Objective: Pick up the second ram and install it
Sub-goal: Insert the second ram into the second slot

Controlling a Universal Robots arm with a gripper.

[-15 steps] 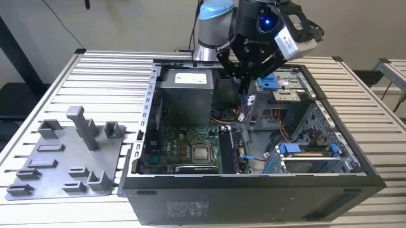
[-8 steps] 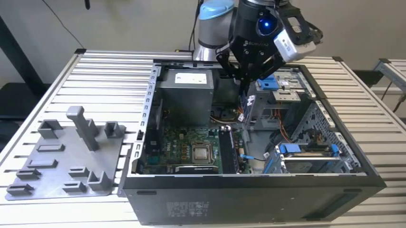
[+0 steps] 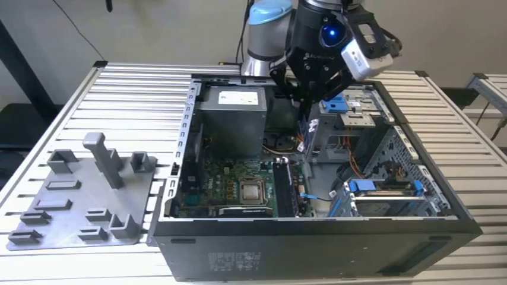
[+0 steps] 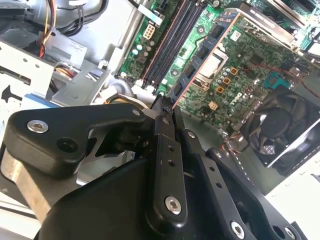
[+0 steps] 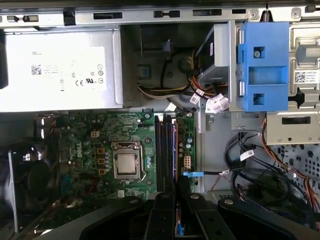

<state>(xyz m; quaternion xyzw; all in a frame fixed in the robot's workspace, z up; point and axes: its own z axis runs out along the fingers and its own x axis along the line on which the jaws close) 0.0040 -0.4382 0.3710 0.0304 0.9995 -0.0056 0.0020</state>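
My gripper hangs over the open computer case, near its back wall and well above the motherboard. It is shut on the second ram, a slim bluish-green card with dark chips that juts from the fingertips in the second wrist view. In the first wrist view the gripper holds the card edge-on, lined up over the long black memory slots. In the exterior view the card points down below the fingers, and a dark memory stick stands in the slots beside the CPU socket.
A grey power supply fills the case's back left. Blue drive clips and metal drive cages sit on the exterior view's right, with loose cables near the slots. A black fan sits beside the board. A grey parts fixture lies left of the case.
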